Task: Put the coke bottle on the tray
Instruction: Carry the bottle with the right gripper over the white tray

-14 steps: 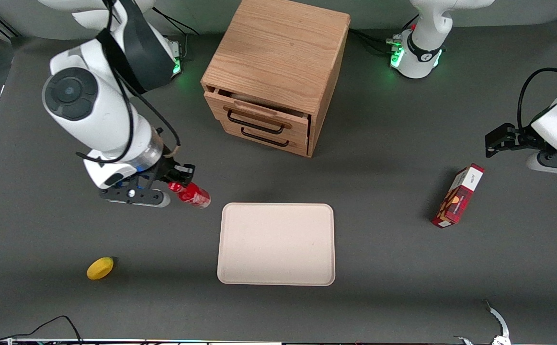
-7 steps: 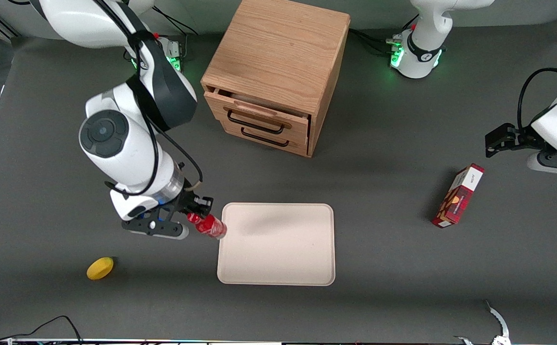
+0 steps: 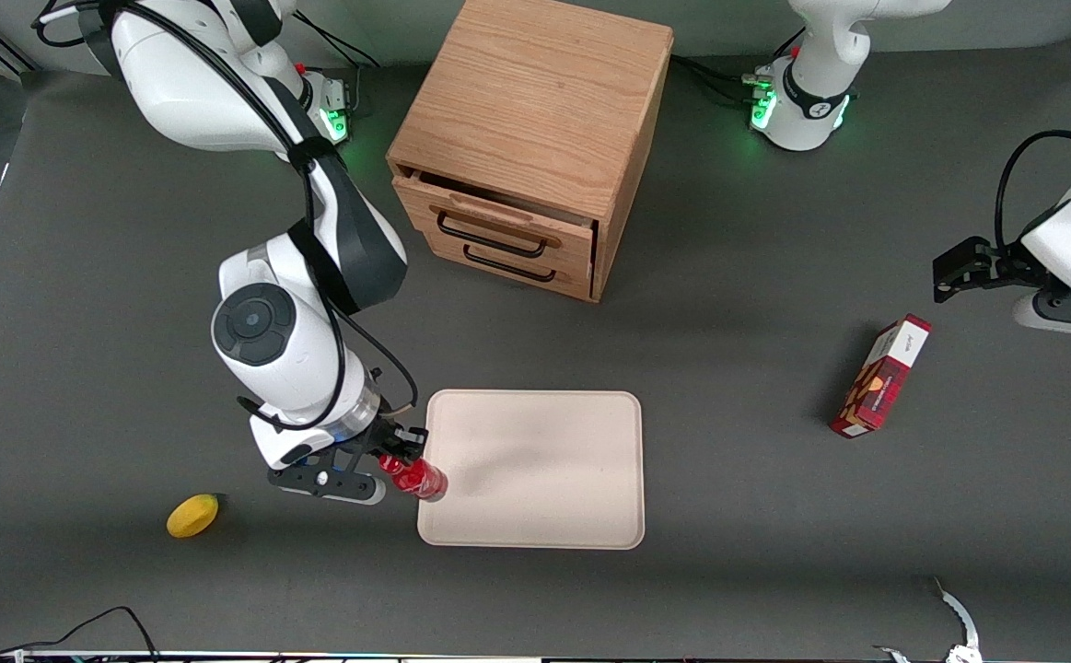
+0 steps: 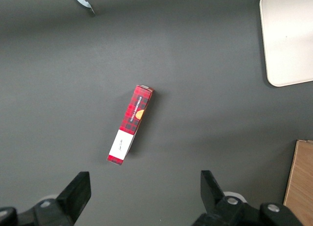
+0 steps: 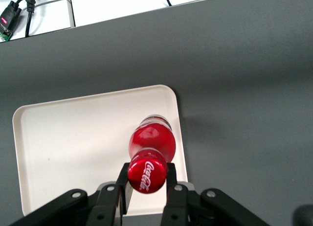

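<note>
coke bottle point(image 5: 151, 145): glossy plastic | tray point(image 3: 535, 516): matt, smooth | cabinet point(image 3: 535, 120): grained wood

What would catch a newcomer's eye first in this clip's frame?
The gripper shut on the coke bottle, hanging over the edge of the pale tray toward the working arm's end. Next, the wooden drawer cabinet, farther from the front camera than the tray, its top drawer slightly open.

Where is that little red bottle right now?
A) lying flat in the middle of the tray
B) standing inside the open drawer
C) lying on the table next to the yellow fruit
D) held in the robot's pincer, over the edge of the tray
D: the pincer is shut on the bottle just below its cap, and the bottle hangs over the tray's rim at the working arm's end.
</note>
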Available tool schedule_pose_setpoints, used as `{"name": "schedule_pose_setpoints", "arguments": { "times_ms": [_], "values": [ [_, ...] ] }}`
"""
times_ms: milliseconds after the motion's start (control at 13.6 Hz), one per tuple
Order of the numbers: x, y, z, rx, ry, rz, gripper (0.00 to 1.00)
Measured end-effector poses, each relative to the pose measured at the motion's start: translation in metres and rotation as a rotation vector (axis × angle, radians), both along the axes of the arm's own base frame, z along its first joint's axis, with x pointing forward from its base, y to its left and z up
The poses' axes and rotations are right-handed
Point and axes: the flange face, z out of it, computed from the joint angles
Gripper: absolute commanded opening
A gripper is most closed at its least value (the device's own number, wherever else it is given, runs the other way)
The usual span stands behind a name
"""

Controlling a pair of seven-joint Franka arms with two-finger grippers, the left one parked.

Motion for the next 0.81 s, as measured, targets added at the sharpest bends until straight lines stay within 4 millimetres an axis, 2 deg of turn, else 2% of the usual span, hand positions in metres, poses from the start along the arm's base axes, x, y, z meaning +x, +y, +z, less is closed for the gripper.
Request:
{"name": "schedule_pose_setpoints", "arguments": {
  "times_ms": [295,442,811],
  "values": [
    [0.008,0.002,-0.014,0.003,-0.040,-0.008,0.00],
    [0.012,0.003,-0.028,0.004,-0.054,-0.025,0.00],
    [0.012,0.019,-0.053,-0.008,-0.072,-0.038,0.00]
  ]
}}
